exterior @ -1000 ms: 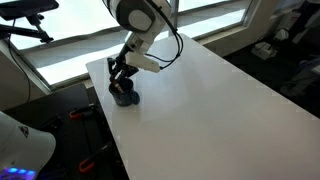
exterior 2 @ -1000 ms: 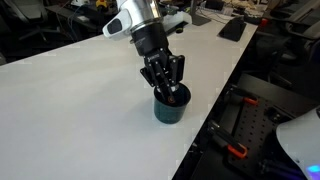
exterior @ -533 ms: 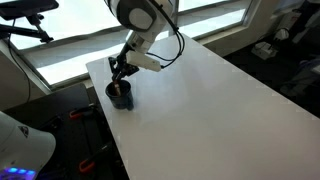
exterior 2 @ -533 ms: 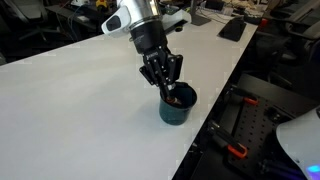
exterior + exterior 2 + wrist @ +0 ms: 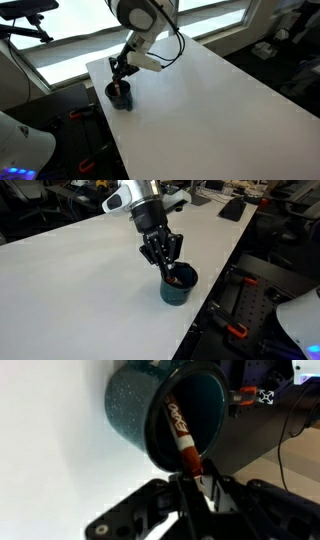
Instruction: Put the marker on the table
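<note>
The marker stands slanted inside the cup. Its reddish body, printed with white lettering, leans against the inner wall, and its dark upper end sticks out past the rim. In the wrist view that upper end sits between the two fingers of the gripper, which are pressed together on it, so the gripper is pinching the marker. The marker's lower end is down in the cup and touches no part of the table.

The cup is a dark blue, speckled round mug, and it stands upright on the white tabletop. In both exterior views the cup is close to one long edge of the table, not far from a corner. The gripper reaches down at a slant to the cup's mouth from above, with the arm bent over it. In an exterior view a small reddish patch shows at the cup's opening beneath the fingers.

Beyond the table's near edge, an orange-handled tool is fastened to a black platform.
</note>
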You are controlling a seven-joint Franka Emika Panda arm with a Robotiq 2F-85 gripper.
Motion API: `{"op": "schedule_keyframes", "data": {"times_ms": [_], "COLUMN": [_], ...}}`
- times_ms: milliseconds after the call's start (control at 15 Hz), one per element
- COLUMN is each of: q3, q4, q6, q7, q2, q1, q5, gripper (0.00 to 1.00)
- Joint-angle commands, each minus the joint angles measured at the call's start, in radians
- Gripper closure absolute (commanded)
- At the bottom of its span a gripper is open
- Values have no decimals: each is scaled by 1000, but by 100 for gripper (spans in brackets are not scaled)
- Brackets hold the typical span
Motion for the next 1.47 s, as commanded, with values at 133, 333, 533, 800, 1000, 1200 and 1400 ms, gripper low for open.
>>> {"op": "schedule_keyframes", "data": {"times_ms": [133, 333, 533, 800, 1000, 1200, 1400], "q3": [4, 4, 4, 4, -2, -15, -33], "q4": [-24, -24, -24, -19, -8, 18, 58], "q6": [28, 22, 15, -2, -21, -44, -75], "q7": [-62, -75, -92, -137, -165, -175, -171], "q2": [-17, -24, -33, -62, -93, -123, -140], "q1": [-17, -24, -31, -42, -47, -51, -53], "q5": [44, 61, 79, 122, 156, 190, 220], "gripper": [96, 96, 96, 96, 96, 96, 96]}}
